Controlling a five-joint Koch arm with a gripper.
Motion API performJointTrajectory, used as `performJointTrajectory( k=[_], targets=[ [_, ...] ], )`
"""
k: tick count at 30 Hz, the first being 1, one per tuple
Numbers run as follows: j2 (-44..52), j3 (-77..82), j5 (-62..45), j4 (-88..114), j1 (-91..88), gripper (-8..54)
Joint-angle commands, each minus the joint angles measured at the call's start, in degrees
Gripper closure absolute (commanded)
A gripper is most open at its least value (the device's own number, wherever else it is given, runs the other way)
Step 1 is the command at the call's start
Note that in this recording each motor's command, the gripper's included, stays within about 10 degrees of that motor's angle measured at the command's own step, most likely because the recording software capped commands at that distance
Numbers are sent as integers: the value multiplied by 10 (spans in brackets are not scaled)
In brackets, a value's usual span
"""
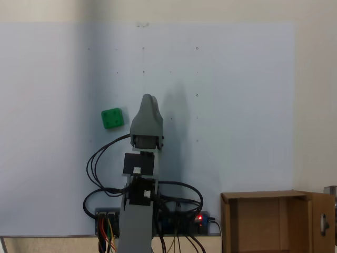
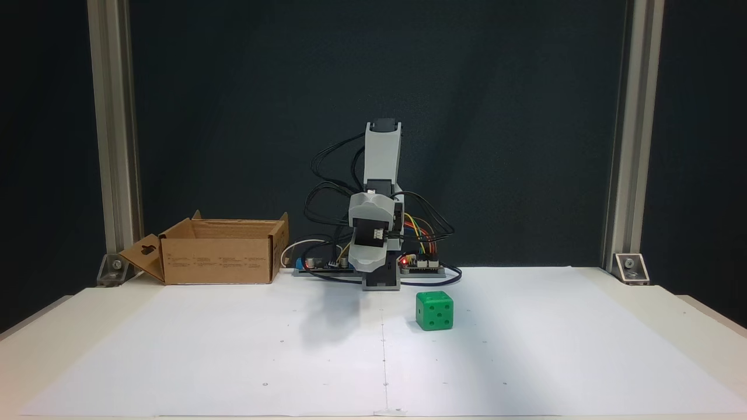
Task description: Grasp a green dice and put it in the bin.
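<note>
Both fixed views show the bench [image 2: 583, 350] under white paper; the bin [image 2: 219, 256] [image 1: 263, 221] sits at its back edge, flaps up, beside the folded arm [image 2: 376, 233] [image 1: 142, 174]; the tool [image 1: 147, 108] [image 2: 373, 265] points forward, nearly level, its state impossible to tell; the green dice [image 2: 435, 311] [image 1: 112, 118] lies apart on the paper, toward the bench's middle.

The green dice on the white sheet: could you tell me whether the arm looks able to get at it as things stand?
Probably yes. The green dice sits alone on open paper beside the folded arm, nothing between them; the bin stands off to the other side.
</note>
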Motion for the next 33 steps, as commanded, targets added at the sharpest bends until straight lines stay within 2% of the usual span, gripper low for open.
performJointTrajectory(
  k=[1, 20, 22, 33],
  targets=[
    [59, 100, -25, -100, -14, 15],
    [61, 100, 2, -100, -52, 33],
    [60, -8, 24, 40, -48, 32],
    [60, -219, 71, 346, -45, 32]
  ],
)
